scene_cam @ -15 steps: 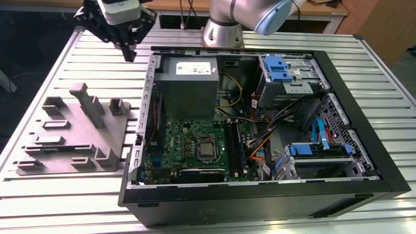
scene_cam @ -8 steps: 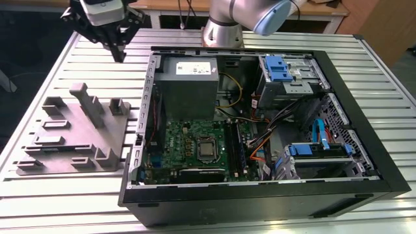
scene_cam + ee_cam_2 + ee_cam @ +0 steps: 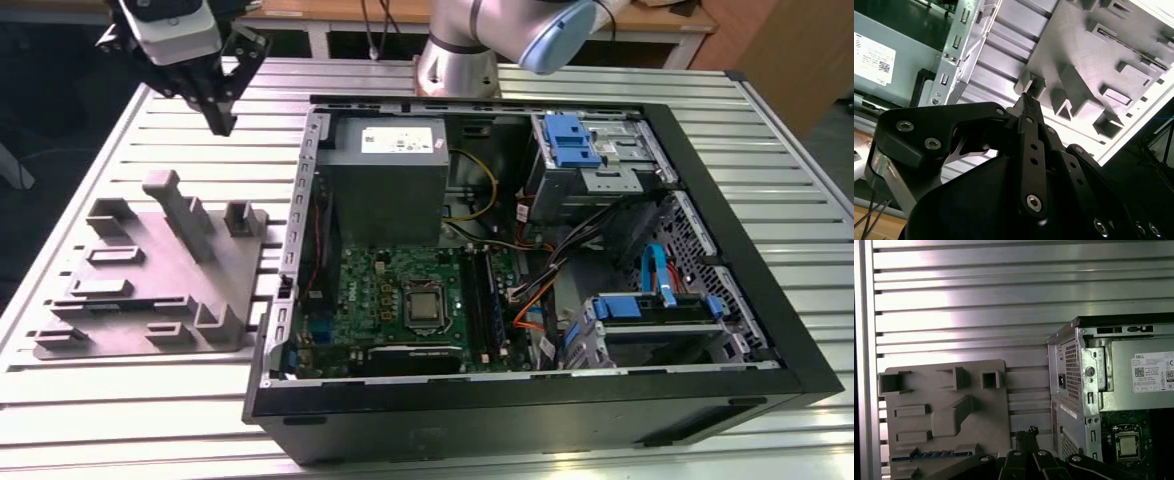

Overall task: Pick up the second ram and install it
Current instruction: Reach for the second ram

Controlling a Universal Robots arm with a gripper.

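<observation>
Second ram lies in holder; gripper points down, closed

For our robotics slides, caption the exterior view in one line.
Shut gripper hangs over the slatted table near a grey fixture, beside an open computer case.

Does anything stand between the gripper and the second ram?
Nothing visible covers it. The second ram lies exposed in the grey fixture. The gripper hangs over the table, beyond the fixture's raised blocks.
</observation>
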